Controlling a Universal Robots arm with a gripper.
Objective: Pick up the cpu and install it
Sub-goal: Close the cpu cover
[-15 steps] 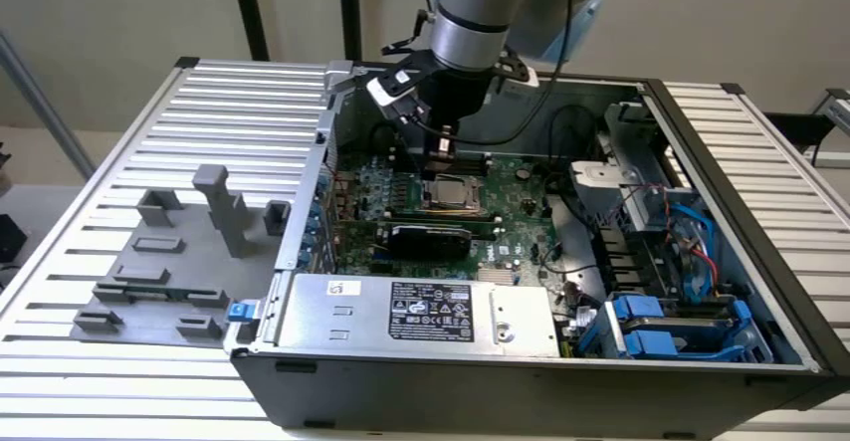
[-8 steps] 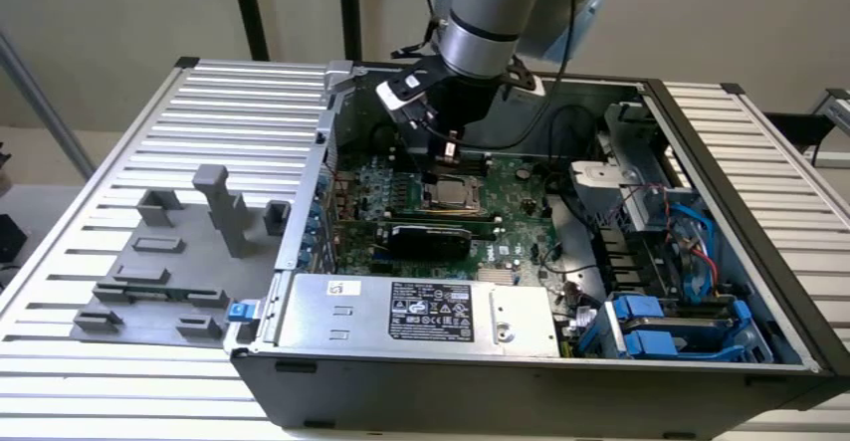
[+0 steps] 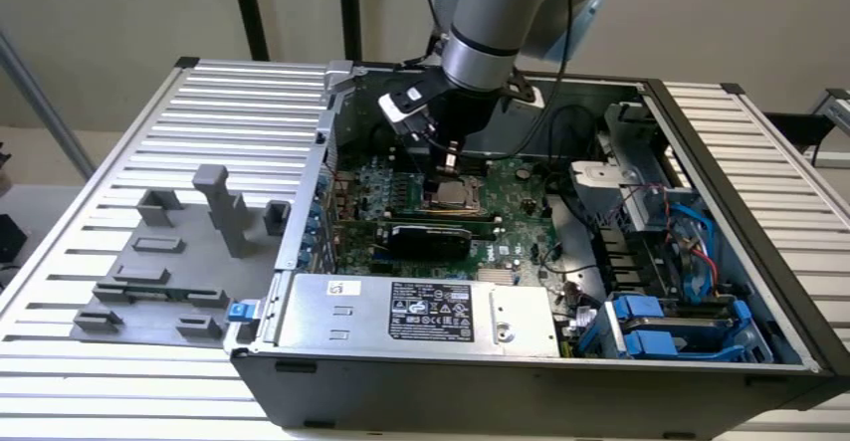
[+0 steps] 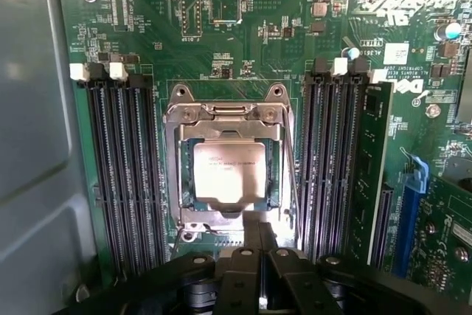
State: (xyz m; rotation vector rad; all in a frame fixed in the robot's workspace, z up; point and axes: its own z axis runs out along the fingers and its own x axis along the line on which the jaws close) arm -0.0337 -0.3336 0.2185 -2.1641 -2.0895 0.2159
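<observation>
The cpu (image 4: 228, 171) is seen seated flat in the metal-framed socket (image 4: 177, 117) at mid motherboard (image 4: 243, 49), pale top up and square to the frame, so pick-up and placement are judged done. Nothing is held by the gripper (image 4: 259, 232): its jaws are pressed together, empty, and poised just over the socket's near edge, apart from the chip as far as can be told. In the ext. view the gripper (image 3: 445, 157) hangs inside the open PC case (image 3: 531, 391), directly above the socket. DIMM slots (image 4: 122, 175) flank the socket on both sides, w/ one RAM stick (image 4: 372, 167) fitted beyond them on one side. Whether the socket's retention frame is latched can't be told, so the install is judged approx. complete, clamping unconfirmed. The chip's top is left bare.
</observation>
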